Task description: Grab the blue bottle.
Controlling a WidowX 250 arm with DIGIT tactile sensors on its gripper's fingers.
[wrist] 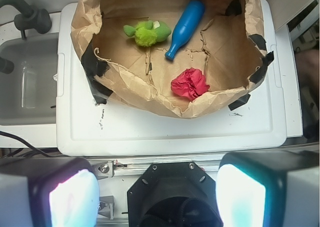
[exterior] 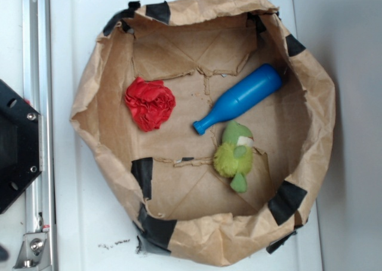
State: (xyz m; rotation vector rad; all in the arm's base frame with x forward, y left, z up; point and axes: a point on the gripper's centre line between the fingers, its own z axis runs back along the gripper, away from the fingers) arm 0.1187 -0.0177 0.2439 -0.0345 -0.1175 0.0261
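Observation:
The blue bottle (exterior: 239, 98) (wrist: 184, 22) lies on its side inside a brown paper bin (exterior: 310, 74) (wrist: 145, 89), its narrow neck pointing toward the bin's middle. My gripper (wrist: 157, 194) shows only in the wrist view, high above the arm's black base and well short of the bin. Its two pale pads (wrist: 75, 199) stand wide apart with nothing between them. In the exterior view the gripper is out of frame.
A fuzzy green plush toy (exterior: 234, 154) (wrist: 146, 33) lies next to the bottle's neck. A red crumpled cloth ball (exterior: 150, 102) (wrist: 189, 83) rests apart from both. The bin sits on a white tray (wrist: 165, 132). A sink (wrist: 25, 82) and the black arm base (exterior: 15, 145) flank it.

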